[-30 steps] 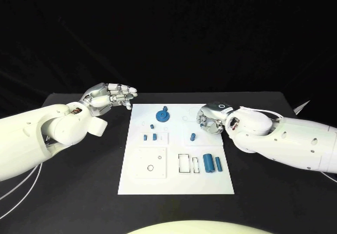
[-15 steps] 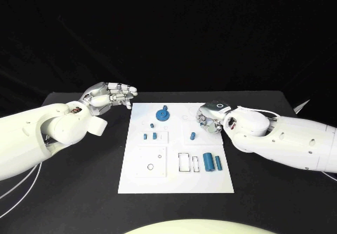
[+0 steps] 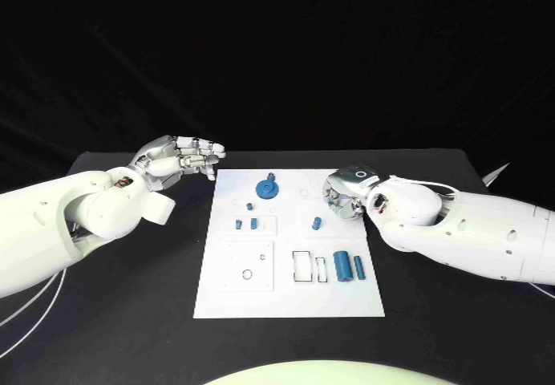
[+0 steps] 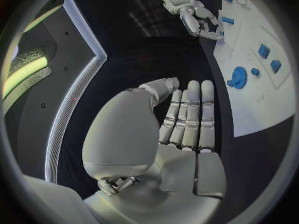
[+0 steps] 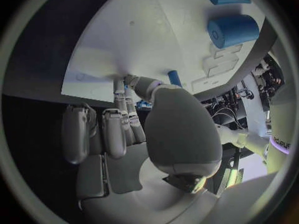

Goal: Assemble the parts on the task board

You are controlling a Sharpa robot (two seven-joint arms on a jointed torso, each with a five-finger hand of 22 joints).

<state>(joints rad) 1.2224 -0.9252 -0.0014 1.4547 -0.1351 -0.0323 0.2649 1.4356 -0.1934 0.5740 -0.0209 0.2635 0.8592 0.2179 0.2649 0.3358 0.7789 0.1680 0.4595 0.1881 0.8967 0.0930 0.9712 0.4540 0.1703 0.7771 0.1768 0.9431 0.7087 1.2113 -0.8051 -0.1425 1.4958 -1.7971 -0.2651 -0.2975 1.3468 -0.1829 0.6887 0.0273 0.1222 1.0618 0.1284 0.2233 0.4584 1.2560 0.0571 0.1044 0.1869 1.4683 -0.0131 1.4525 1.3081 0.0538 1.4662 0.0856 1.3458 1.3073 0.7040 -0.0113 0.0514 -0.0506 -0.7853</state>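
Note:
The white task board (image 3: 289, 293) lies mid-table. On it are a blue gear-like disc (image 3: 267, 189), several small blue pegs (image 3: 246, 224), one peg (image 3: 317, 225) near my right hand, and a thick blue cylinder (image 3: 342, 265) beside a thinner one (image 3: 360, 268). My right hand (image 3: 347, 196) hangs over the board's right edge with its fingers curled down. In the right wrist view its thumb and a fingertip (image 5: 127, 80) draw together above the board (image 5: 143, 40), close to a blue peg (image 5: 174, 77); nothing shows between them. My left hand (image 3: 180, 160) hovers off the board's far left corner, fingers curled in, holding nothing.
Black table (image 3: 127, 289) surrounds the board on all sides. Empty rectangular slots (image 3: 301, 268) and a square recess with a hole (image 3: 248, 275) mark the board's near half. The left wrist view shows the disc (image 4: 238, 77) and my right hand (image 4: 199, 20) beyond it.
My right hand is still over the board's right edge. The left hand and the parts have stayed put.

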